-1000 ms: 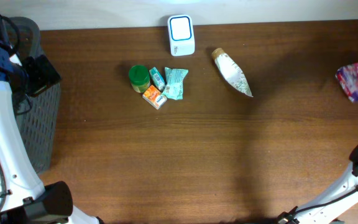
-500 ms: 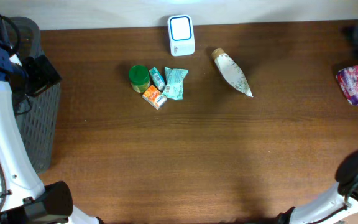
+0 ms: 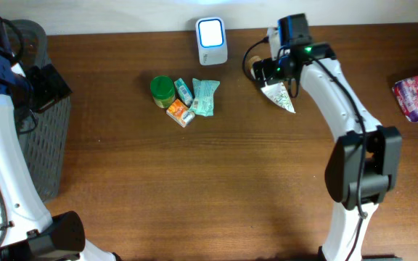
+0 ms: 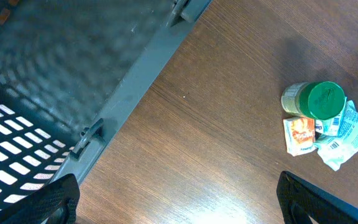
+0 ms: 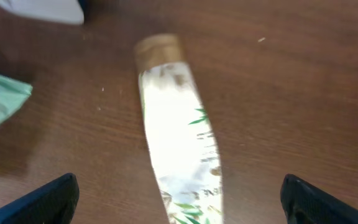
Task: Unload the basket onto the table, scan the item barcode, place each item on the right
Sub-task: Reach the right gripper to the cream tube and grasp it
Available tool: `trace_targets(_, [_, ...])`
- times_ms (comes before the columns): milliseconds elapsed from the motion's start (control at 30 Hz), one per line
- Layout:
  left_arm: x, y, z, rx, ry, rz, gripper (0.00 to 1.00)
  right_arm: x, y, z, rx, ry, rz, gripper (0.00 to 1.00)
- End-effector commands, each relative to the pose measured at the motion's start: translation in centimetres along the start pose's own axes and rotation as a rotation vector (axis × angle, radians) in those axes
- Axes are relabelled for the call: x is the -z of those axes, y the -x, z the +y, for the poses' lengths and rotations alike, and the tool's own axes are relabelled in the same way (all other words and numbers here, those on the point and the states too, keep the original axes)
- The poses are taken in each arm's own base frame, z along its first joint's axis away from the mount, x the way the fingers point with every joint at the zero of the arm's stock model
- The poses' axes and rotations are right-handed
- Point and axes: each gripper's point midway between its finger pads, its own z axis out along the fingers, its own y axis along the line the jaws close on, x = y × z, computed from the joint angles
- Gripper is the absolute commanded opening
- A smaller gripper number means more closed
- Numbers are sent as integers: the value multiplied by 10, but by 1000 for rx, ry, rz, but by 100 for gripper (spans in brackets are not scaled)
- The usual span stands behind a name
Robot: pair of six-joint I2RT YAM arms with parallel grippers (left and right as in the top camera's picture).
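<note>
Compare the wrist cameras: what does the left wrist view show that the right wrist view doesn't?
Only left wrist: the grey basket, the green-lidded jar and the orange packet. Only right wrist: the tube with its tan cap and a corner of the white scanner. Both: the wooden table and, likely, the teal packet.
</note>
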Motion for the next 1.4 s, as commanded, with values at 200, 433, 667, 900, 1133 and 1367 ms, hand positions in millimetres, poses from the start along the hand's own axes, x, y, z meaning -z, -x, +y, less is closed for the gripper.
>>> trace_targets(200, [8,-1,4,18,2,-20,99,-37,-22,33,197,190,47,99])
trace_targets(433, [8,-1,4,18,2,-20,99,-63,-35,-14,300,-65,124,99])
trace_targets(667, [8,-1,4,18,2,-20,99,-95,-57,-6,297,-28,180,99])
trace_targets(900, [8,-1,4,18,2,-20,99,-97,-56,-13,242,-38,171,46])
trace_targets(1133, [8,-1,4,18,2,-20,99,-62,-37,28,39,198,167,22])
trace_targets(1367, [8,-1,4,18,2,-20,99,17,-37,114,-90,783,263,9])
